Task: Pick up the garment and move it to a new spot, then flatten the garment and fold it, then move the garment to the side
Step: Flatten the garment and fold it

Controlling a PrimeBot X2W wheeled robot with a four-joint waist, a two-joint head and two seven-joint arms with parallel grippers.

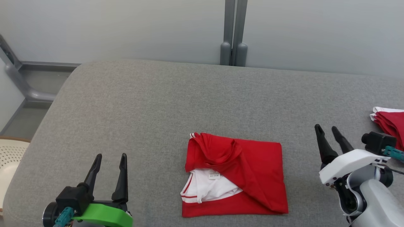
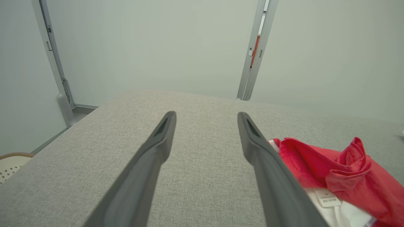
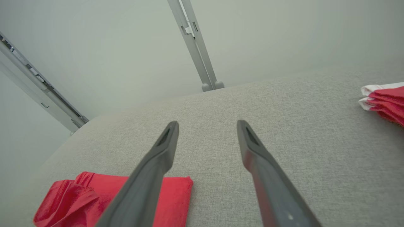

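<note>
Since the folded garment (image 1: 252,164) looks light and limp, pinch every layer along one side; left claw (image 1: 111,155) and right claw (image 1: 325,127) stand apart, empty.

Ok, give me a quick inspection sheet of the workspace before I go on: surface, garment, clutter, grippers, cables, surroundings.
Surface: grey fabric tabletop, rounded at the far-left corner.
Job's things: red garment lies in a rough folded rectangle at the front middle; top flap rumpled, white inner layer and label exposed.
Clutter: second red-and-white pile at the right edge; cream perforated item beyond the table's left side.
Grippers: left gripper open, empty, left of the garment; right gripper open, empty, right of it; neither touches cloth.
Cables: teal plug at the right wrist, another at the left.
Surroundings: pale wall panels, grey post behind.
</note>
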